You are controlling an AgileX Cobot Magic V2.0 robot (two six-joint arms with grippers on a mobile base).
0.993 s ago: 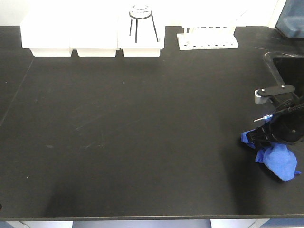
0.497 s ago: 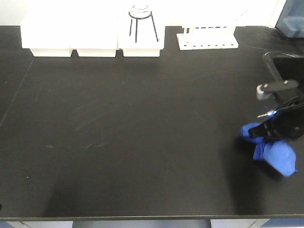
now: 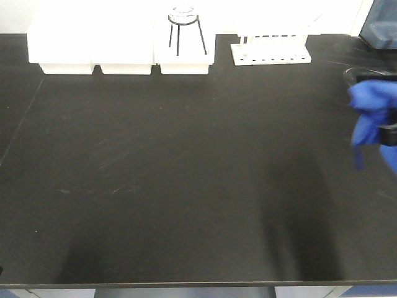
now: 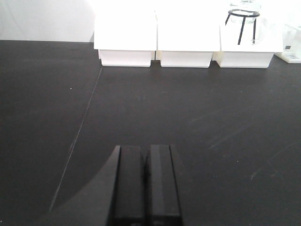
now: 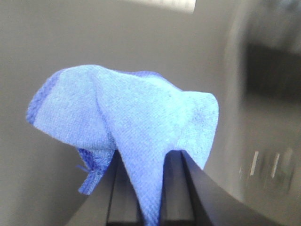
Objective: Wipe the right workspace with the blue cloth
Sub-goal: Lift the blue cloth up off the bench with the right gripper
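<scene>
The blue cloth (image 3: pixel 371 115) hangs in the air at the right edge of the front view, off the bench. My right gripper (image 3: pixel 389 133) shows there only as a dark bit behind it. In the right wrist view the right gripper (image 5: pixel 146 157) is shut on the blue cloth (image 5: pixel 131 108), which bunches over both fingertips, against a blurred grey background. My left gripper (image 4: pixel 146 149) is shut and empty, low over the black benchtop (image 4: pixel 197 108). The right workspace is in view, with no small black box to be seen on it.
This benchtop (image 3: pixel 186 167) carries white trays (image 3: pixel 93 53), a black tripod stand with a glass dish (image 3: pixel 185 31) and a white rack (image 3: pixel 270 51) along its back edge. A sink corner (image 3: pixel 351 72) shows at the right, behind the cloth.
My right gripper has lifted the blue cloth off the benchtop and carried it nearly straight up. The left gripper has not visibly moved.
</scene>
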